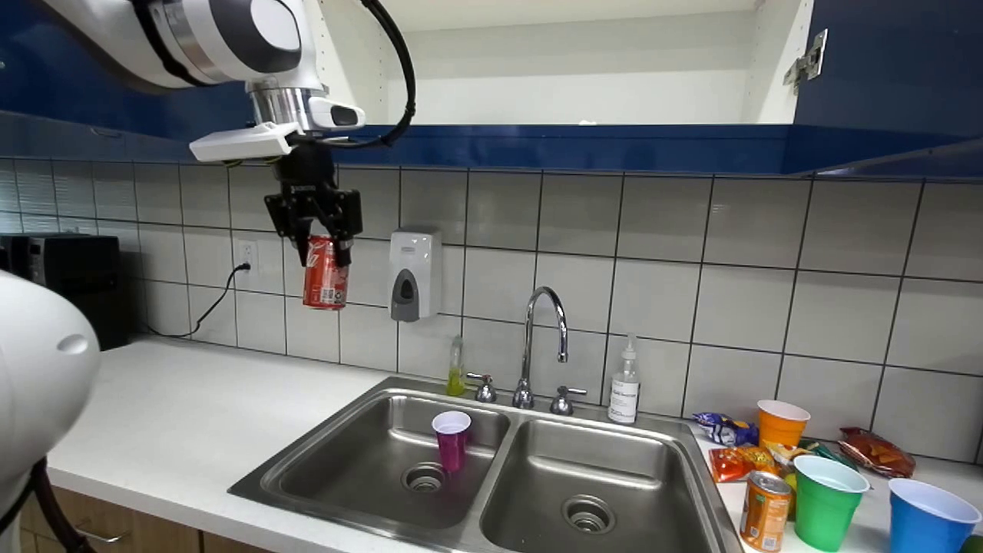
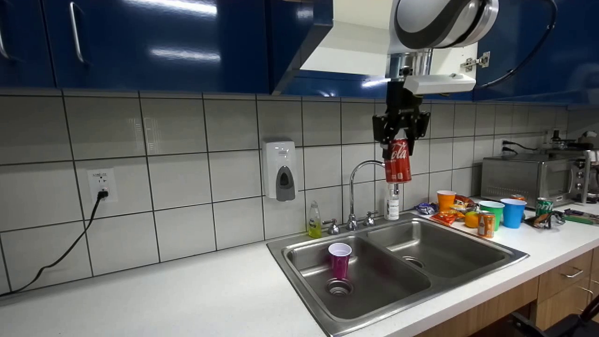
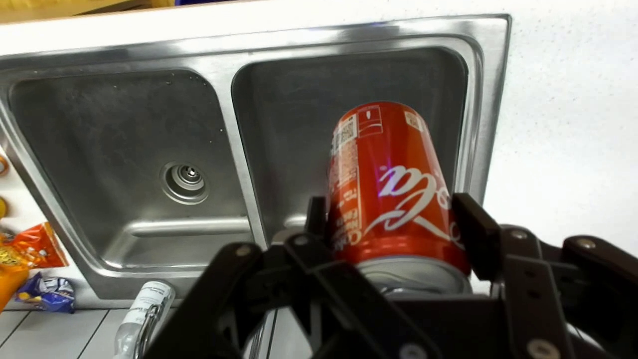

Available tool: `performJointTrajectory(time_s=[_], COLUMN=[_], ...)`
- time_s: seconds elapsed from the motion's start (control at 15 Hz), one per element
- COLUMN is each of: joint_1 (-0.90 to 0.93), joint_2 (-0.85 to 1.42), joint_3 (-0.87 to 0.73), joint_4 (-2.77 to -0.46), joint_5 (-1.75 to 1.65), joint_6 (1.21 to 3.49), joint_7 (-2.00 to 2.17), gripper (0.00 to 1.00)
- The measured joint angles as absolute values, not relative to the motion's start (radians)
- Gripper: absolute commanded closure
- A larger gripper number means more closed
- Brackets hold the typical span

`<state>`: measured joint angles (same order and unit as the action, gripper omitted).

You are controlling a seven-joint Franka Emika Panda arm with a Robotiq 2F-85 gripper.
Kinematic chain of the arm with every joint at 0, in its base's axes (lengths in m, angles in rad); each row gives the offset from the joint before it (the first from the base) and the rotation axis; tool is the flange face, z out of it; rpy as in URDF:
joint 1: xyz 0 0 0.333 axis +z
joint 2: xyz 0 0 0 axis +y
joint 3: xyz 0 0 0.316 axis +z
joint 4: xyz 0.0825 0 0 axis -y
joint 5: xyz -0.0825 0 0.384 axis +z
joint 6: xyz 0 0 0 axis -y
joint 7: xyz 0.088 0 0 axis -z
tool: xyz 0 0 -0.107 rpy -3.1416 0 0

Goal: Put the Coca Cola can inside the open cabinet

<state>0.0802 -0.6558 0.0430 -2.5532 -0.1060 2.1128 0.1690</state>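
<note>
The Coca Cola can hangs upright in the air, its silvery top toward the palm. My gripper, pointing down, is shut on the can's upper part. In the wrist view the can sits between both black fingers, which press on its sides. The open cabinet shows its pale interior above a dark blue bottom edge. In both exterior views the can appears lower than that edge. Part of the cabinet is hidden behind the arm in an exterior view.
Opened blue doors flank the cabinet. Below lies a double sink with a purple cup and a tall faucet. A soap dispenser is on the tiled wall. Cups, snacks and an orange can stand beside the sink.
</note>
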Motion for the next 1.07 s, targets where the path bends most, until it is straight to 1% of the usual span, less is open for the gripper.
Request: performJointTrajectory(time_s=[1.07], joint_1=[0.068], joint_2=[-0.713], joint_3=[0.074], joint_4=[-2.365], joint_5=[-0.101], joint_6=[1.970], joint_7=[0.234], gripper=[0.61])
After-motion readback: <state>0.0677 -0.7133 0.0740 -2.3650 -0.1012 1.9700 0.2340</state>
